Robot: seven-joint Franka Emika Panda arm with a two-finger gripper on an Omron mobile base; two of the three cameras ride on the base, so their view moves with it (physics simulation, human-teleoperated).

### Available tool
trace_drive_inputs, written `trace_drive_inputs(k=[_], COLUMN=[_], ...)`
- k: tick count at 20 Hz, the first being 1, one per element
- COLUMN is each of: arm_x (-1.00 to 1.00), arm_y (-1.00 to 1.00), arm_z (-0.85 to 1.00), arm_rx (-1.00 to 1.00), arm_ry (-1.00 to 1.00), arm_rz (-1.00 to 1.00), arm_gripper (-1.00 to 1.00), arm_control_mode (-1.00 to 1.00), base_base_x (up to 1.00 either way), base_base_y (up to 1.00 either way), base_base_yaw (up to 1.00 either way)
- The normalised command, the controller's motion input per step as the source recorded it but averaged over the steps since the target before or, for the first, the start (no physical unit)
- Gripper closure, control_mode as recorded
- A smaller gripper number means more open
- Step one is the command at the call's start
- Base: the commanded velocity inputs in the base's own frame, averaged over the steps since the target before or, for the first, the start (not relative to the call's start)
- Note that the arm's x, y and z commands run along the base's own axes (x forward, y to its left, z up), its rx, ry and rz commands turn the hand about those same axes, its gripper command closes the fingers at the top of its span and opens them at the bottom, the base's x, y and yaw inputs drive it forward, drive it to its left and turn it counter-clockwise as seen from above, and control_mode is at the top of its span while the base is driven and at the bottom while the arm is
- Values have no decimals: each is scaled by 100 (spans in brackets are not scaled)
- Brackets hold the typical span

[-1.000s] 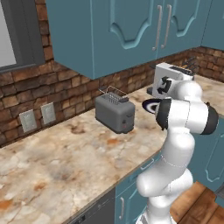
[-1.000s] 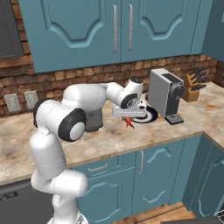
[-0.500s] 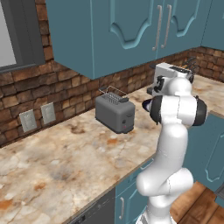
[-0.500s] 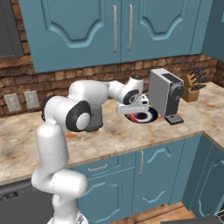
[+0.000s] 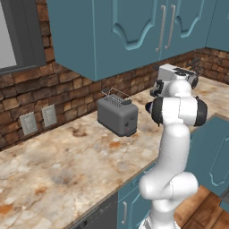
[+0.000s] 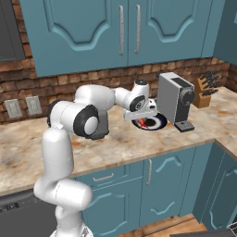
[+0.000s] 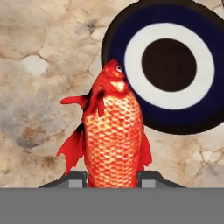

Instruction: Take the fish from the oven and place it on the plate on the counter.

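Gripper (image 7: 113, 179) is clamped on the fish (image 7: 114, 135), head pointing away from the fingers. Plate (image 7: 168, 65) (dark rim, white ring) sits just beyond, its edge under the head; coffee machine (image 6: 176, 99) stands past it.

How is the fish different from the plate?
The fish is red-orange with scales and fins; the plate has dark blue, white and black rings. The fish is long and narrow; the plate is round and flat. The fish is held between the gripper's fingers above the counter; the plate lies on it. Both are near the coffee machine.
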Motion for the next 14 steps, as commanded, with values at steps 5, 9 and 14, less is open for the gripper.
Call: trace_drive_inputs(k=[5, 9, 14], arm_x=[9, 10, 58], arm_y=[0, 0, 0], arm_z=[-49, -7, 0], arm_rx=[0, -2, -6], arm_ry=[-7, -2, 0], arm_rz=[0, 0, 4], arm_gripper=[100, 100, 100], arm_control_mode=[-100, -100, -100], base_base_x=[0, 0, 0], base_base_y=[0, 0, 0], base_base_yaw=[0, 0, 0])
